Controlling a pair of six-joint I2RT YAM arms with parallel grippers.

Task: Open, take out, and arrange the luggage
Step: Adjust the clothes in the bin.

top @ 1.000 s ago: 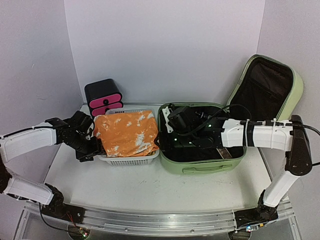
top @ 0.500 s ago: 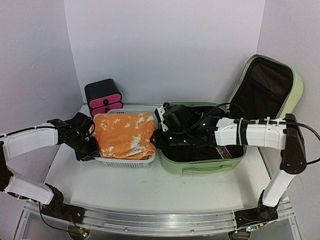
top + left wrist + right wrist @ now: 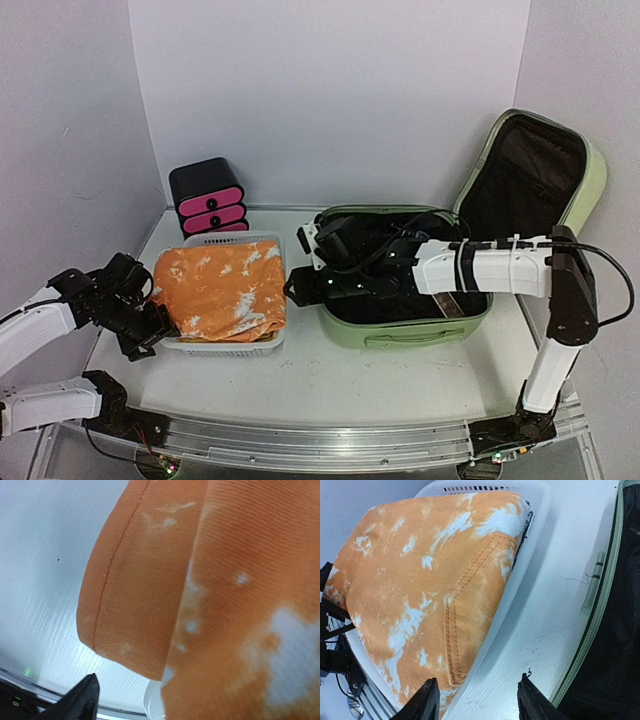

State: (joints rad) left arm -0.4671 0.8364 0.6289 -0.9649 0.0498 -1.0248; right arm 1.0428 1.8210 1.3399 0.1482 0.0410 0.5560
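The luggage (image 3: pixel 405 337) lies open on the table, a light-green shell with black lining, its lid (image 3: pixel 540 180) propped up at the back right. Its zipper rim (image 3: pixel 592 625) runs down the right of the right wrist view. My right gripper (image 3: pixel 298 287) reaches left past the shell's left edge. It is open (image 3: pixel 477 700) over bare table, between the luggage and the white basket (image 3: pixel 532 540), holding nothing. My left gripper (image 3: pixel 140 335) sits at the basket's (image 3: pixel 225 347) front left corner. One black fingertip (image 3: pixel 82 700) shows, set wide and clear of the rim.
An orange, white-blotched cloth (image 3: pixel 215 290) heaps over the basket and fills the left wrist view (image 3: pixel 200 580). A black drawer box with pink fronts (image 3: pixel 207 195) stands at the back left. Walls close in on the left, back and right.
The basket with the cloth has slid left and toward the front edge, and my left arm drew back with it. My right gripper moved a little left and opened wider.
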